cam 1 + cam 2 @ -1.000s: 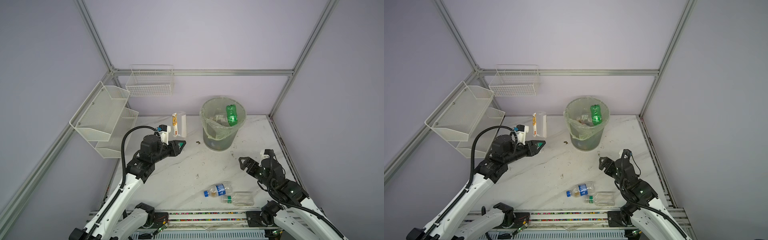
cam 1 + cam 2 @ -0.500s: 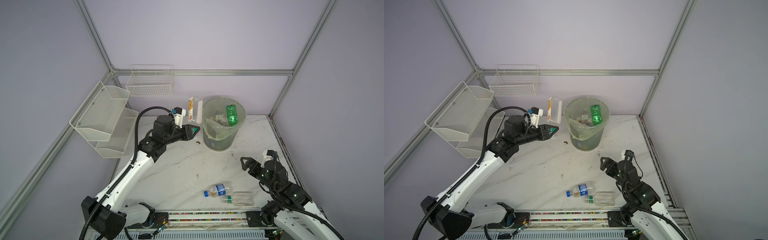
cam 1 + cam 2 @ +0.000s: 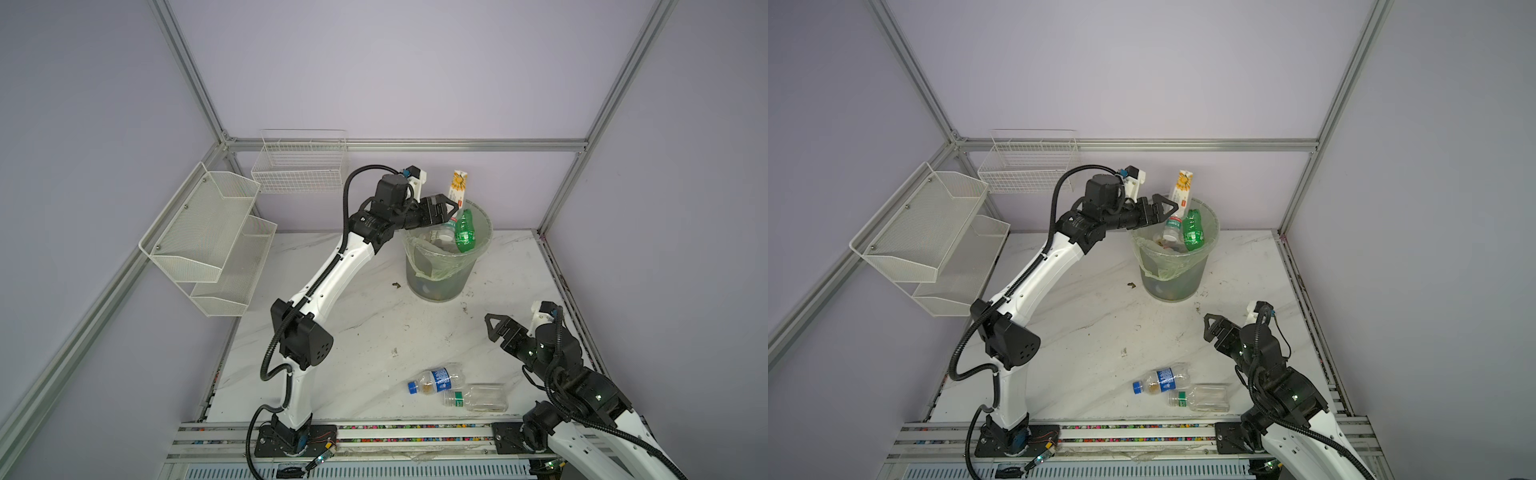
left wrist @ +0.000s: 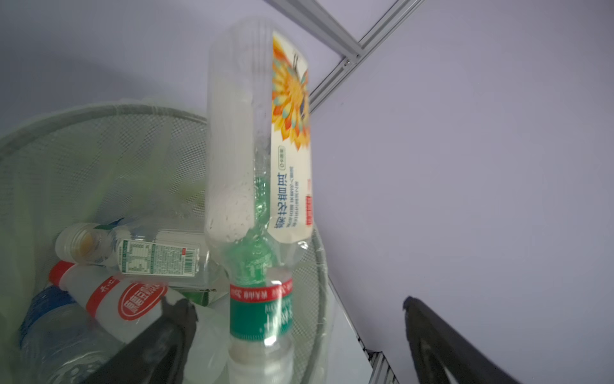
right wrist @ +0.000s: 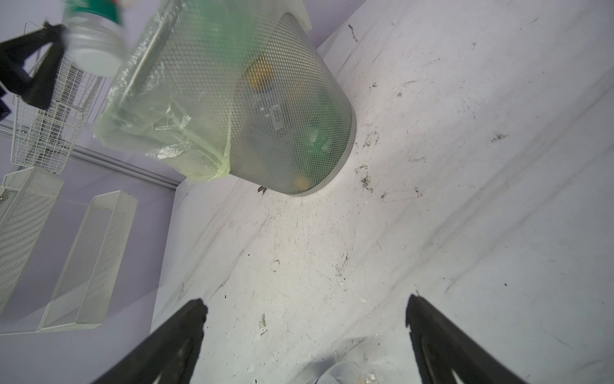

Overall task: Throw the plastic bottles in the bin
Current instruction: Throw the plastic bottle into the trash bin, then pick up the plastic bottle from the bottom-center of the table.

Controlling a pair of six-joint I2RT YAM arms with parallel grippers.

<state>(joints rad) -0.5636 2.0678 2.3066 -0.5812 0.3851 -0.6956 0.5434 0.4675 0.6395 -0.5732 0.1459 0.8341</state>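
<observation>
Both jaws gape; flower-labelled bottle (image 3: pixel 458 189), cap-down over the bin (image 3: pixel 436 282), just beyond the left jaws.

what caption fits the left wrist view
Upside-down flower-label bottle over the bag-lined bin, left gripper fingers open either side

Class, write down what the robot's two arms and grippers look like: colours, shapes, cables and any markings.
The left arm and right arm have smooth white shells, black joint housings and black ribbed cable hoses looping outside. Small green lights dot the right arm's joints. The left gripper and right gripper are black with triangular open-frame jaws; each wrist carries a white mount.
</observation>
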